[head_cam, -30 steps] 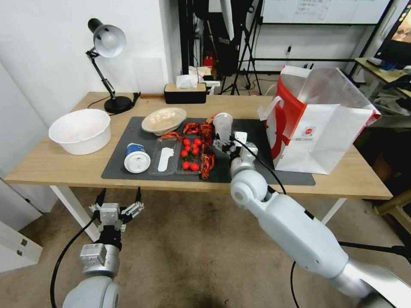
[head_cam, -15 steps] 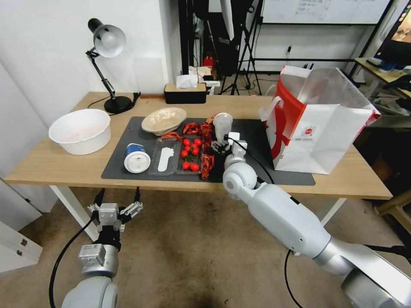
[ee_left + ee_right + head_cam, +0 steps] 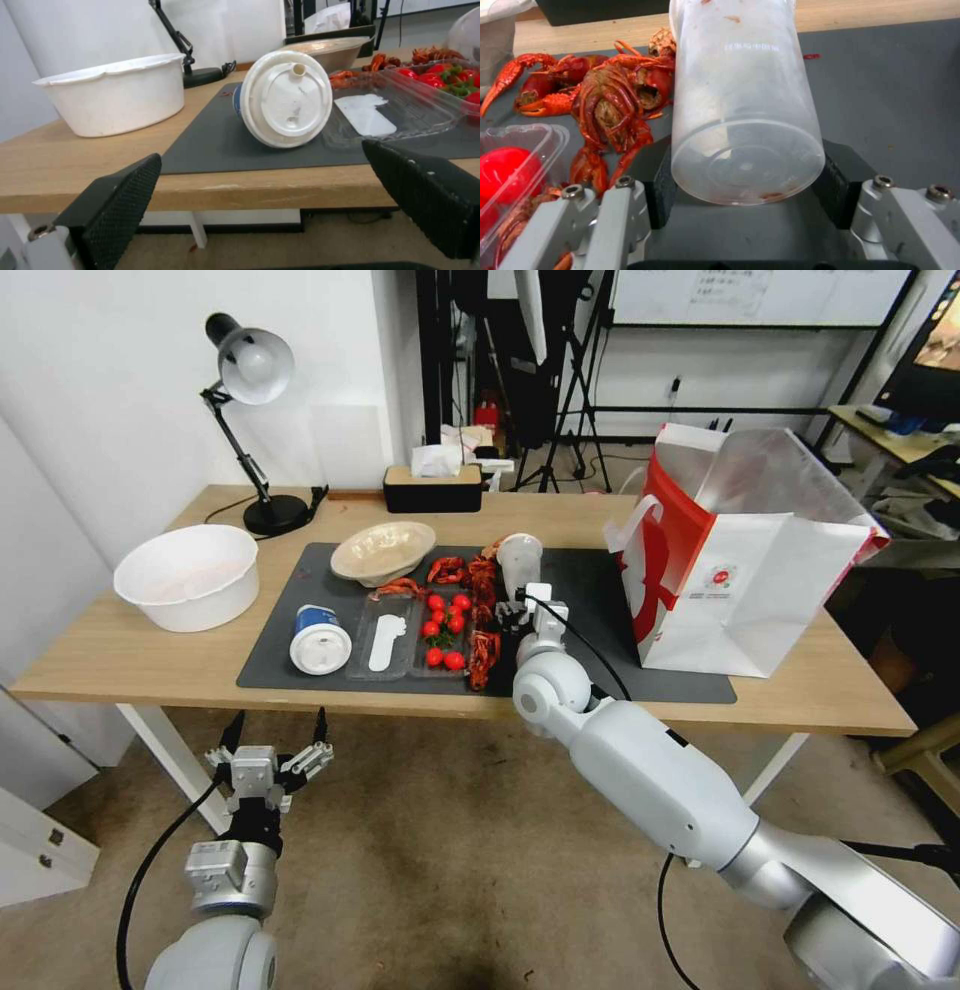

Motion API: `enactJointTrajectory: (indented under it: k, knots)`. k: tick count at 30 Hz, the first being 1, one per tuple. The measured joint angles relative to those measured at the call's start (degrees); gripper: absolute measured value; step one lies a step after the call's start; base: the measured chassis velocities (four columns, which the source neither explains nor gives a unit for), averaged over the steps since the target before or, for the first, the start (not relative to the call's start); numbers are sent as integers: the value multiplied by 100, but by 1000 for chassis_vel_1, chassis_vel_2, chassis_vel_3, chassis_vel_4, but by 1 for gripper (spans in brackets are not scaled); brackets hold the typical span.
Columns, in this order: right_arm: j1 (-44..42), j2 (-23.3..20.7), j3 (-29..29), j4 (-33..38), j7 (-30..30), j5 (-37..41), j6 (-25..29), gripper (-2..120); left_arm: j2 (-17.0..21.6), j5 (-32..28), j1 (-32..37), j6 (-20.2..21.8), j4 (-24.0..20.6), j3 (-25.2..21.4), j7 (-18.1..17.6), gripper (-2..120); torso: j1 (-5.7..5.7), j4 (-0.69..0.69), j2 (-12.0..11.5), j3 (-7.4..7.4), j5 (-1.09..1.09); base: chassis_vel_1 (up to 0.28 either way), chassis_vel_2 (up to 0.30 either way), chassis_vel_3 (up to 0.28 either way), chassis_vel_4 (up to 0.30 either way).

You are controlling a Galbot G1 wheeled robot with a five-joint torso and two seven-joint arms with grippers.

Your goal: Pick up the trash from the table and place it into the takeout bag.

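Two hands appear; the right hand [image 3: 520,605], at centre frame in the head view, reaches over the dark grey mat [image 3: 590,570] to the clear plastic cup [image 3: 520,560] — in the right wrist view the cup [image 3: 745,112] lies on its side with its base between the black pads [image 3: 840,183], both pads against its wall, clamped on it; crayfish shells [image 3: 615,97] lie just beside it. The left hand [image 3: 277,748], at lower left below the counter [image 3: 130,655] edge, hangs idle with fingers apart. On the mat: blue-and-white tub [image 3: 320,638] on its side, clear tray of tomatoes [image 3: 443,630], beige shallow bowl [image 3: 383,551]. The takeout bag [image 3: 745,560] stands open at right — well apart from the cup.
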Motion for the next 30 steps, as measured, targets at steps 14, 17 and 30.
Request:
enactJointTrajectory:
  k: [14, 17, 30]
  knots:
    - [-233, -498, 537, 1830, -287, -559, 180, 54, -19, 34, 17, -10, -15, 23, 1, 100, 0, 0, 0, 0, 0, 0, 0, 0, 0]
    - [-237, -598, 733, 2124, -297, -594, 129, 54, -26, 43, 19, -10, -24, 33, 2, 100, -1, 1, 0, 0, 0, 0, 0, 0, 0]
    - [-200, -1122, 1835, 3135, -149, -600, -392, 54, -66, 145, 37, -10, -35, 85, 5, 100, -2, 0, 0, 0, 1, 0, 0, 0, 0]
